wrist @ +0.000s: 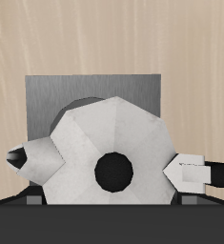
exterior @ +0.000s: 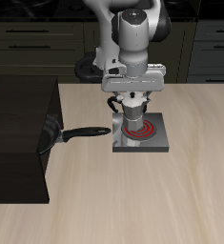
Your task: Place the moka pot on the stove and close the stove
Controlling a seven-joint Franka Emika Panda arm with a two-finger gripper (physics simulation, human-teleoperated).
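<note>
The silver faceted moka pot point(exterior: 134, 120) stands upright over the red glowing coil of the grey square stove point(exterior: 157, 143). My gripper point(exterior: 132, 104) comes down from above and is open around the pot's top. I cannot tell whether the pot's base touches the coil. In the wrist view the moka pot point(wrist: 109, 143) fills the middle, with its black lid knob point(wrist: 113, 172), its spout point(wrist: 24, 158) and its handle point(wrist: 193, 172). The stove's grey plate point(wrist: 94, 91) shows behind it. The coil is hidden there by the pot.
A black frying pan point(exterior: 54, 133) lies beside the stove, its handle point(exterior: 89, 132) pointing at the stove. A large black box point(exterior: 18, 138) stands to the left of the pan. Dark cabinets run along the back.
</note>
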